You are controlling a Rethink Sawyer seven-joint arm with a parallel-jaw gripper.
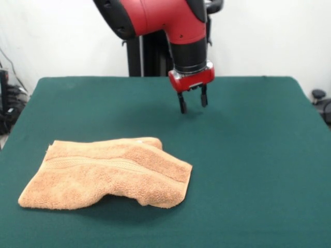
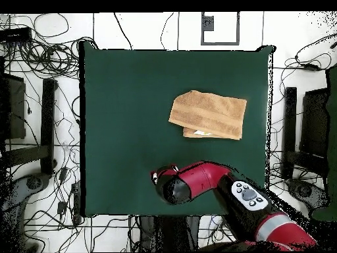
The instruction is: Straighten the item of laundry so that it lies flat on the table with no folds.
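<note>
The orange-tan towel (image 1: 111, 172) lies folded over itself on the dark green table (image 1: 248, 155), at the near left in the front view, with a woven band stripe running along it. In the overhead view the towel (image 2: 208, 114) lies right of the table's (image 2: 125, 99) middle, with a lower layer showing under its near edge. My gripper (image 1: 193, 103) hangs open and empty above the table's far middle, well apart from the towel. In the overhead view the arm's head (image 2: 172, 186) hides the fingers.
The black pedestal (image 1: 150, 57) stands behind the table's far edge. Cables (image 2: 39, 132) and stands surround the table on the floor. A dark object (image 1: 321, 101) sits off the table's right edge in the front view.
</note>
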